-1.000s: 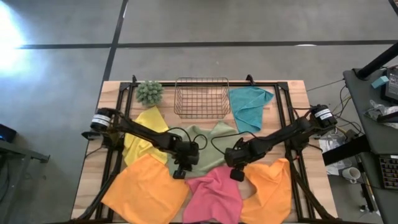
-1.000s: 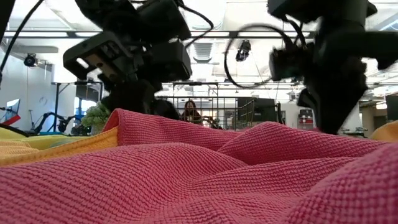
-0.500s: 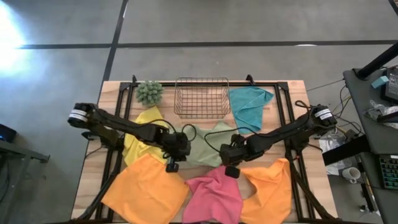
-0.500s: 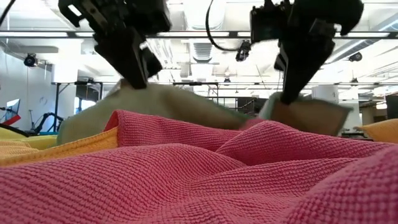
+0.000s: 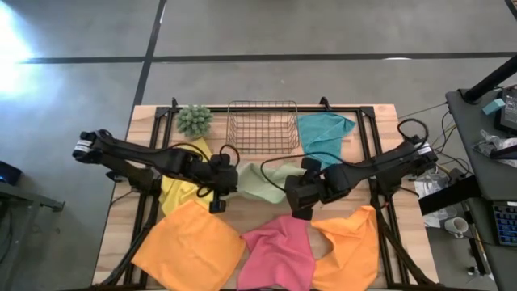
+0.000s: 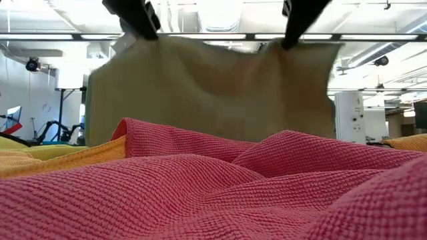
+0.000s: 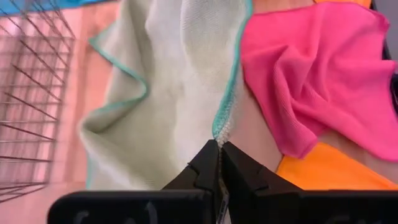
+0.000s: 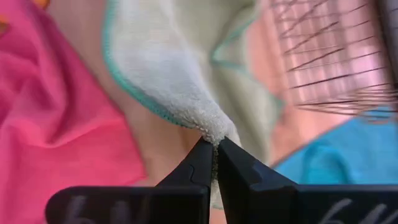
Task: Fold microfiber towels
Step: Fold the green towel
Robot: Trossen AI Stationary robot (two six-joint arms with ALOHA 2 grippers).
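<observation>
Pinching the sage green towel between them, left pincer and right pincer hang clenched, pink towel just below, wire basket beyond

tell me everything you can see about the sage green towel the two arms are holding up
The sage towel is a soft, nubby pale green cloth with a teal stitched edge. Both hands pinch a corner each: the left hand and the right hand, fingers shut on it. It is lifted and hangs as a broad sheet between them in the low view, at the table's middle, in front of the wire basket and behind the pink towel.
</observation>
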